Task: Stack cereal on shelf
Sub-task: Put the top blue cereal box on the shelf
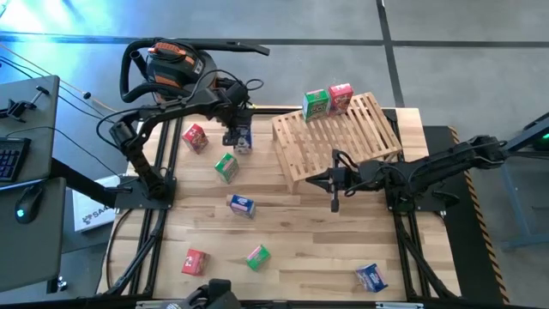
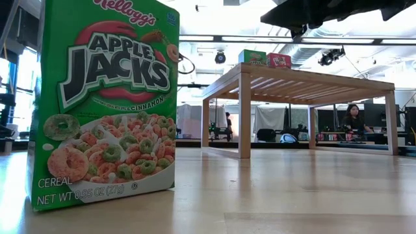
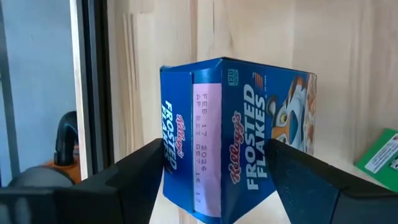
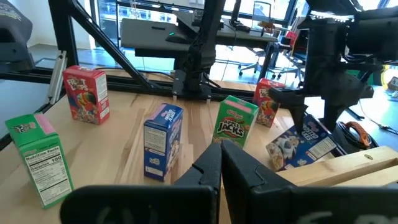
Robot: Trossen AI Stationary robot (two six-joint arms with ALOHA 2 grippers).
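My left gripper point(image 1: 239, 137) is closing on a blue Frosted Flakes cereal box point(image 3: 236, 137) over the table's far left part, left of the shelf. The shelf point(image 1: 339, 137) is a light slatted wooden rack; a green box point(image 1: 316, 104) and a red box point(image 1: 340, 96) stand on its far edge. My right gripper point(image 1: 334, 202) hovers shut at the shelf's near edge and holds nothing. Loose on the table are red boxes point(image 1: 196, 137) point(image 1: 195, 261), green boxes point(image 1: 226, 166) point(image 1: 257, 256) and blue boxes point(image 1: 242, 204) point(image 1: 371, 276). My left gripper has the blue box between its two open fingers point(image 3: 140, 174), one at the narrow side panel point(image 3: 171, 146) and one at the opposite side point(image 3: 292, 124). The fingers come from above, pointing down. The box sits tilted between them; the shelf's edge hides its lower end.
The green Apple Jacks box point(image 2: 104, 97) fills the low view's left side. The raised shelf point(image 2: 299, 84) stands on legs, with open space beneath it. Black arm frames run along the table's left and right sides. A person point(image 2: 354, 120) sits far behind the table.
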